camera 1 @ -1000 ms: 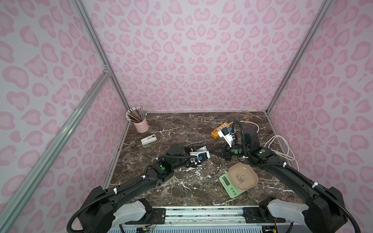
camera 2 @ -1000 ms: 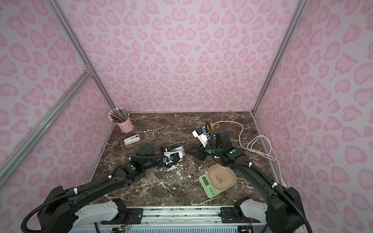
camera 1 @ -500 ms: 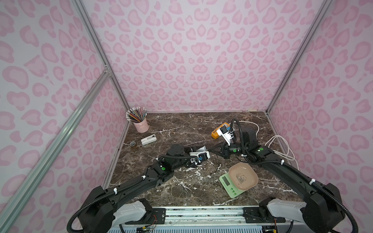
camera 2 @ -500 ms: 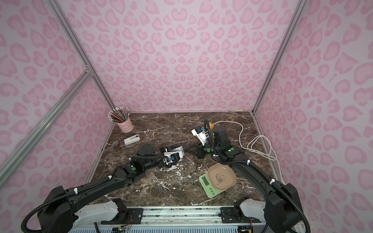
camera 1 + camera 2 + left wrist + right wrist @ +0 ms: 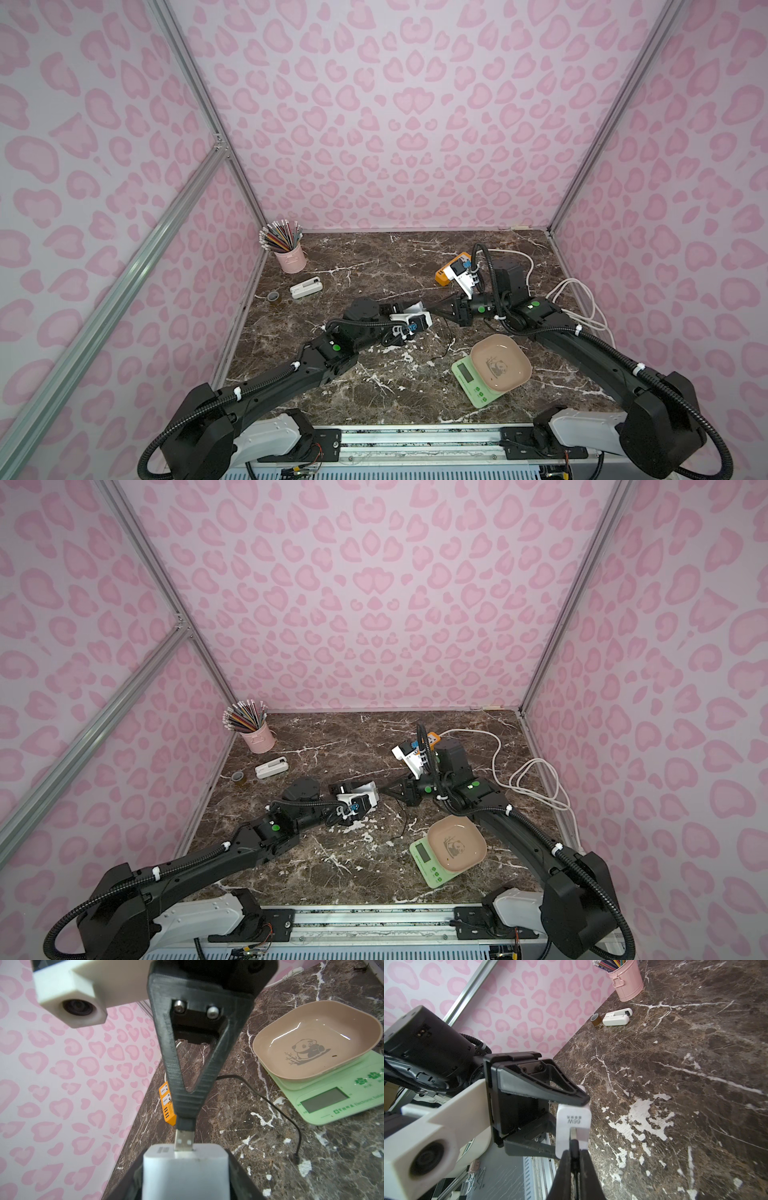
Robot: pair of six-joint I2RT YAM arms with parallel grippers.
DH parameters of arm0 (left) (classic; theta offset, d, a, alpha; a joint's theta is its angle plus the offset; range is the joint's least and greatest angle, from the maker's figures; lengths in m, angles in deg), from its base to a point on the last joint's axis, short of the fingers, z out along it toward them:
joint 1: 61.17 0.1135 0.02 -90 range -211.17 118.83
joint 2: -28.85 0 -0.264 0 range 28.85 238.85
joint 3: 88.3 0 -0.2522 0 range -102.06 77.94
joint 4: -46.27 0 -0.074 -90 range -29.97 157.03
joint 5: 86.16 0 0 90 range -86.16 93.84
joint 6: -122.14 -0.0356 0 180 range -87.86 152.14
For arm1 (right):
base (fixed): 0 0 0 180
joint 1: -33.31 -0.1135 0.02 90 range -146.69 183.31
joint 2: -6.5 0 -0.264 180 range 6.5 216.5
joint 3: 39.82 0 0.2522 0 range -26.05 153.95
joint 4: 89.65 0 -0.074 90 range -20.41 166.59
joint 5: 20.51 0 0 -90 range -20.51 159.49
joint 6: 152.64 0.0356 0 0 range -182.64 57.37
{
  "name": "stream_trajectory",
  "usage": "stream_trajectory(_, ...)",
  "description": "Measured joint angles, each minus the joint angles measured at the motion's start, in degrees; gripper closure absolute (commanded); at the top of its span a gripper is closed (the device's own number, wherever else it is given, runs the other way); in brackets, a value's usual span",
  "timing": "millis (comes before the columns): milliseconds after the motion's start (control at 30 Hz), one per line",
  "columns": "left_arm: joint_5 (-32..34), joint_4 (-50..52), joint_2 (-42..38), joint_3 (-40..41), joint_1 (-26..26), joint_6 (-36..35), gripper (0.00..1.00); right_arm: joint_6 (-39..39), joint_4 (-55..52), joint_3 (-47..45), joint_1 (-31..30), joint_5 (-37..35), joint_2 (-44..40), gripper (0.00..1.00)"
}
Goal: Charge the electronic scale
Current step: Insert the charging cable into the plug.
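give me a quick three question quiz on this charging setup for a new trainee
1. True or false: the left claw grips the white charger.
2. What does the right claw pinch? A) the USB plug B) the white charger C) the electronic scale
3. Fill in: the small free end of the black cable lies loose on the ____, not plugged into the electronic scale.

Key: 1 true; 2 A; 3 table.
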Motion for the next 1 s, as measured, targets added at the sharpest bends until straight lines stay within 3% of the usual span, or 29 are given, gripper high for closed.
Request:
stream_trajectory(433,0.87,0.11,-1.44,0.76,-0.24,-2.10,0.79,-1.05,-2.45,2.01,-0.79,0.94,1.70,1.00)
stream_trajectory(733,3.13,1.03,-0.87,0.72,-0.98,-2.32,0.79,-1.01,-3.50,3.10,-3.13,-2.47,3.15,1.00)
stream_trajectory(867,3.89,1.57,-0.98,0.79,-1.01,-2.29,0.78,-0.59,-2.99,3.13,-3.82,-3.58,3.58,0.87)
stream_trajectory(1000,3.87,0.00,-0.98,1.09,-1.20,-2.25,0.78,-0.63,-2.97,3.08,-4.07,-4.24,3.61,0.59)
